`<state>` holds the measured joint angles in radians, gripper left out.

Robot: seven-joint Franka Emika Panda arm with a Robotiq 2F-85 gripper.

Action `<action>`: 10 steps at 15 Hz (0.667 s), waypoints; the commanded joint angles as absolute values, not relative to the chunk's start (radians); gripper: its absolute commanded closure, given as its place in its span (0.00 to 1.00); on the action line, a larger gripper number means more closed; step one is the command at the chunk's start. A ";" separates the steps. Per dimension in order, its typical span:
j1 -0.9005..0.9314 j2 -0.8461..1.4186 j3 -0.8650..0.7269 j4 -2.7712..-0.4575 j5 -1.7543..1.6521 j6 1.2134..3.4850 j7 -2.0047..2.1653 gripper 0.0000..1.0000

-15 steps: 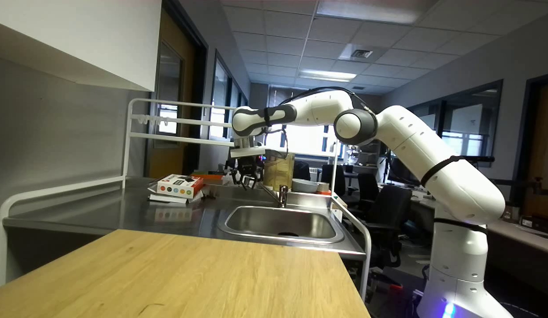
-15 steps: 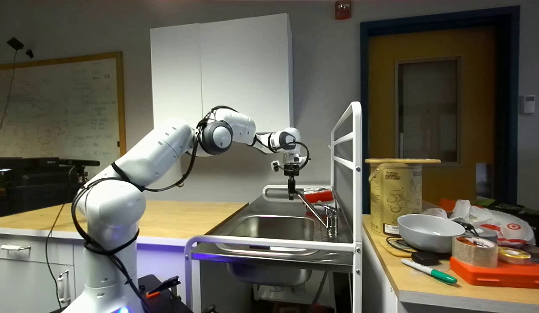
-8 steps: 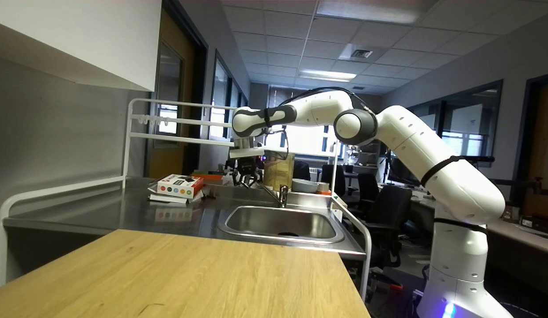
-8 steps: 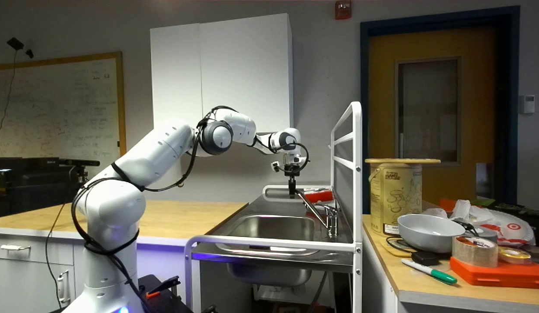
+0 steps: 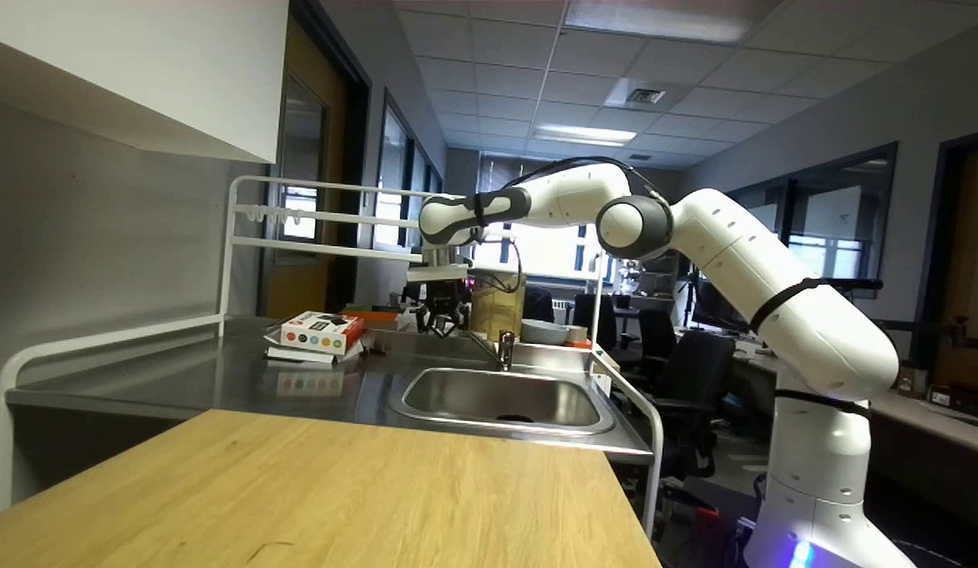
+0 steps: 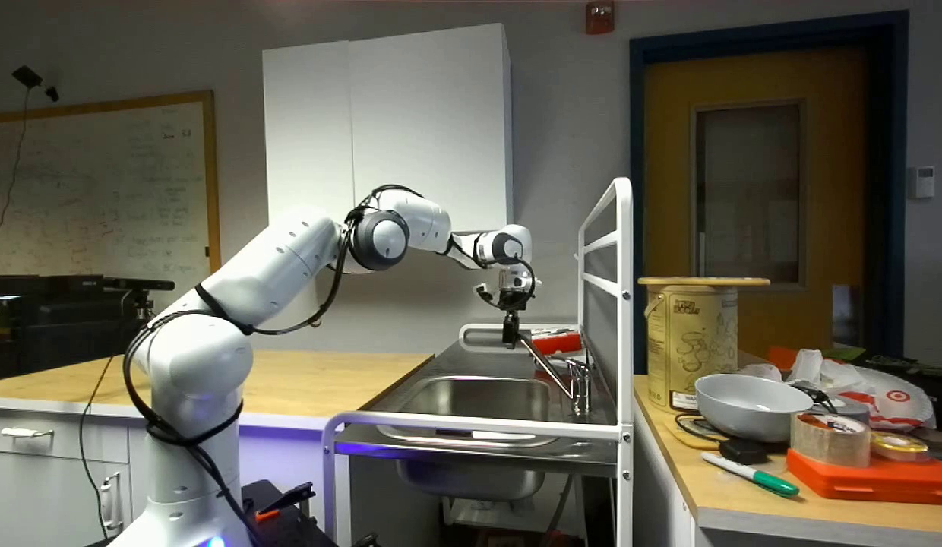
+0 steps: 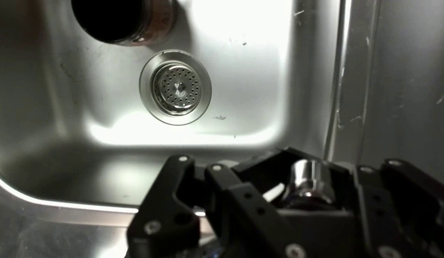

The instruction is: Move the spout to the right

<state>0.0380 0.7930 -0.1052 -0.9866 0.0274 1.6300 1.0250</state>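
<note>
Above the steel counter (image 5: 240, 375), in both exterior views, the spout (image 6: 545, 366) slanted left. The gripper (image 6: 510, 342) was at its tip, wide or narrow we couldn't tell. We judged the reach done, the rightward swing undone.

White cabinet (image 6: 433, 125), whiteboard (image 6: 99, 194) on grey wall (image 6: 570, 152); yellow door (image 6: 748, 190); ceiling light (image 5: 584, 135) lit.

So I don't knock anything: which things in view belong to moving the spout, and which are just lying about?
Job: faucet spout; tool.
Lying about: dark round container; product box; pale bowl; green-capped marker; packing-tape roll; orange case; yellow bucket.
</note>
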 commanded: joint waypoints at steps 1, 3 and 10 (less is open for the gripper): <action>-0.011 0.738 -0.109 -1.057 0.118 1.674 1.134 0.97; -0.033 0.718 -0.111 -1.098 0.168 1.704 1.192 0.96; -0.104 0.624 -0.125 -1.322 0.242 1.846 1.299 0.97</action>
